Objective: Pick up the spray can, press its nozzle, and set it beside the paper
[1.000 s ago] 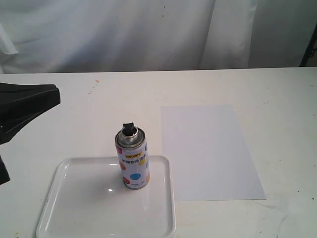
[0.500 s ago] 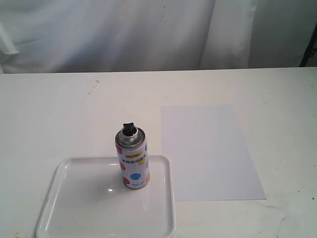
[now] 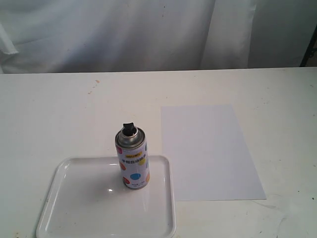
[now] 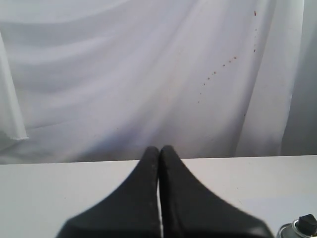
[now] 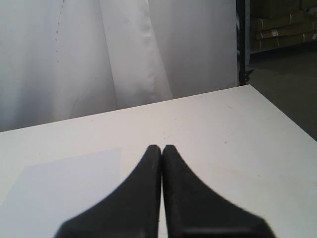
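Note:
The spray can, white with coloured dots, stands upright on the far right part of a white tray. Its black nozzle sits on the silver top. The paper lies flat on the table just right of the can. Neither arm shows in the exterior view. My left gripper is shut and empty, held above the table, and the can's top with the nozzle peeks in at a corner of the left wrist view. My right gripper is shut and empty, with the paper beside it.
A white curtain hangs behind the table's far edge. The table's right edge drops off to a dark floor with shelving beyond.
The left arm, seen a second ago at the exterior view's left edge, has drawn back out of that view. The can, tray and paper have stayed put.

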Tool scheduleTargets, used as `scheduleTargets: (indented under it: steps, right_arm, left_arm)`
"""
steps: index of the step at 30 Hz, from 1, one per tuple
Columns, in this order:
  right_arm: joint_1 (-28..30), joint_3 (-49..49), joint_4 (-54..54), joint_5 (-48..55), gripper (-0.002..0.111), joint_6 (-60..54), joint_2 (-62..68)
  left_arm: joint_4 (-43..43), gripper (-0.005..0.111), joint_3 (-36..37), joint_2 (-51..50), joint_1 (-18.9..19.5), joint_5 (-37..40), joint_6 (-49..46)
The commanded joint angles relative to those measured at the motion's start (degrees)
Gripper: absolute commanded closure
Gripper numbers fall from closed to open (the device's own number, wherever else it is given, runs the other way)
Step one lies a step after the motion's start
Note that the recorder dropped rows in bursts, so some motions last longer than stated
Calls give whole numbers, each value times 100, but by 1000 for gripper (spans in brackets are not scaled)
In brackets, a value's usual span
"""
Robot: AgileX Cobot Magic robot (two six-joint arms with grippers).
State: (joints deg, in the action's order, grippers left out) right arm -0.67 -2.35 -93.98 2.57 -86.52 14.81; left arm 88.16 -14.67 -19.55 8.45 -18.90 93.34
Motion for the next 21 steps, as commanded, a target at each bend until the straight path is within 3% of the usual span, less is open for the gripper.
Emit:
scheduleTargets:
  steps: [1, 6, 8, 9, 11, 13, 18, 21]
  right_arm:
    - [-35, 13, 24, 25, 108, 3, -17]
    - [-35, 13, 24, 25, 108, 3, -17]
    - [-35, 13, 24, 25, 108, 3, -17]
    - [-35, 13, 24, 25, 108, 3, -17]
    - [-35, 13, 24, 25, 108, 3, -17]
    - [-35, 13, 24, 25, 108, 3, -17]
    - [-35, 13, 24, 25, 108, 3, -17]
    - [-35, 13, 24, 25, 108, 3, -17]
  left_arm:
    - [-92, 107, 37, 24, -50, 138, 115]
    - [-515, 107, 37, 24, -50, 94, 24]
    - [-1595, 107, 89, 24, -50, 70, -1084]
    - [-3116, 107, 234, 37, -50, 98, -2574]
    - [-4878, 107, 452, 210, -75, 110, -4295]
    - [-5907, 107, 740, 470, -75, 334, -5266]
    - [-5930, 107, 800, 837, -75, 1301, -5508]
    - [-6567, 107, 857, 1005, -75, 1749, -6380]
